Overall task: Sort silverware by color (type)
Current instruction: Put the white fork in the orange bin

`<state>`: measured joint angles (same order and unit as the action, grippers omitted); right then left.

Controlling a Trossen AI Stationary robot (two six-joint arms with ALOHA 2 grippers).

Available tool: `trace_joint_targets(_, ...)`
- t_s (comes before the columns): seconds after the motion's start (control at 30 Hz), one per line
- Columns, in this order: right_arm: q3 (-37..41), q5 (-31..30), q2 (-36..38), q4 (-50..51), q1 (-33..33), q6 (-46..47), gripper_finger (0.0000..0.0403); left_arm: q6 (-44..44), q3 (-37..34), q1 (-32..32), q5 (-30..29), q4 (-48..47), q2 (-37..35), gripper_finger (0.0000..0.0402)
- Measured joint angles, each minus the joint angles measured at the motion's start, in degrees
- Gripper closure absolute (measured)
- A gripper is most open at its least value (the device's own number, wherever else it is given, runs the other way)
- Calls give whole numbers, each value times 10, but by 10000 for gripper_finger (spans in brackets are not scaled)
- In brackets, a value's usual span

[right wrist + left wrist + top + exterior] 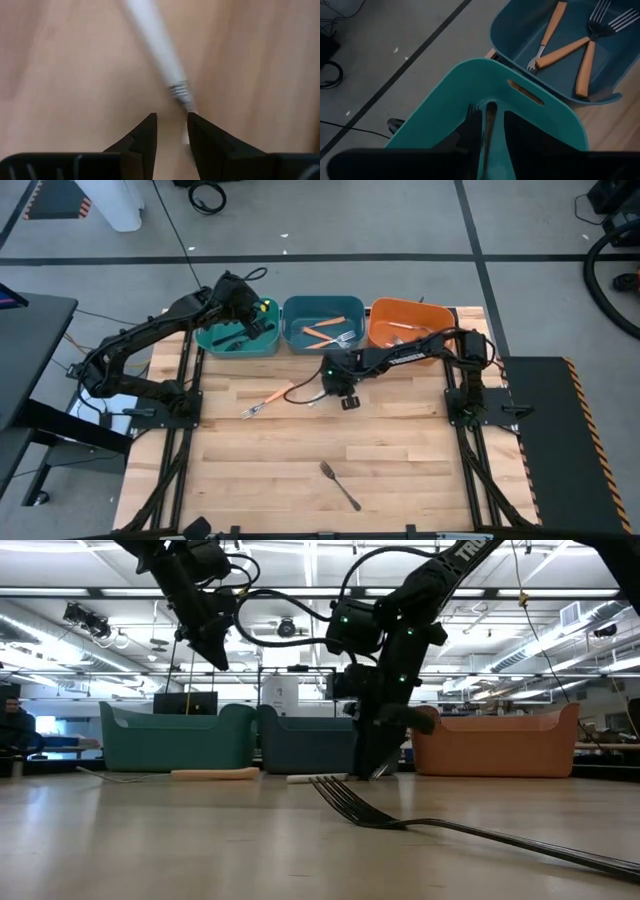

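Note:
My left gripper hangs open over the teal bin. Black utensils lie on that bin's floor, seen in the gap between its fingers. My right gripper is low over the table, open. Its fingers stand on either side of the metal neck of a white-handled utensil that lies flat on the wood; I see no touch. An orange-handled fork lies left of it. A dark metal fork lies nearer the near edge. Orange-handled forks lie in the dark blue bin.
Three bins stand in a row along the far edge: teal, dark blue, and orange, which has light utensils in it. In the low view the dark fork is close in front. The orange-handled fork and the white-handled utensil lie between the bins and that fork.

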<state>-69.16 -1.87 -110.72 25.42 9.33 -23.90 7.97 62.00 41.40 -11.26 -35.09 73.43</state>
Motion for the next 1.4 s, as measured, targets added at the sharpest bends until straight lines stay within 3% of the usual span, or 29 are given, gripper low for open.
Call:
trace_joint_targets(0.13, -9, 6, 4, -21, 3, -5, 286, 0, 0, 0, 0, 0, 0, 310)
trace_joint_targets(0.27, -9, 61, -6, -32, 10, -3, 286, 0, 0, 0, 0, 2, 1, 310)
trace_joint_targets(0.73, -13, 70, -39, -15, 11, 13, 288, 1, -7, 0, 0, 20, 1, 310)
trace_joint_targets(0.87, -13, 60, -38, 2, 12, 80, 310, 1, -7, 2, 0, 19, 1, 310)
trace_joint_targets(1.03, -12, 58, -38, 9, 14, 135, 377, 2, -7, 2, 0, 19, 1, 310)
trace_joint_targets(1.4, -30, 64, -7, 81, 12, 184, 388, 2, -7, 3, 0, 19, 1, 310)
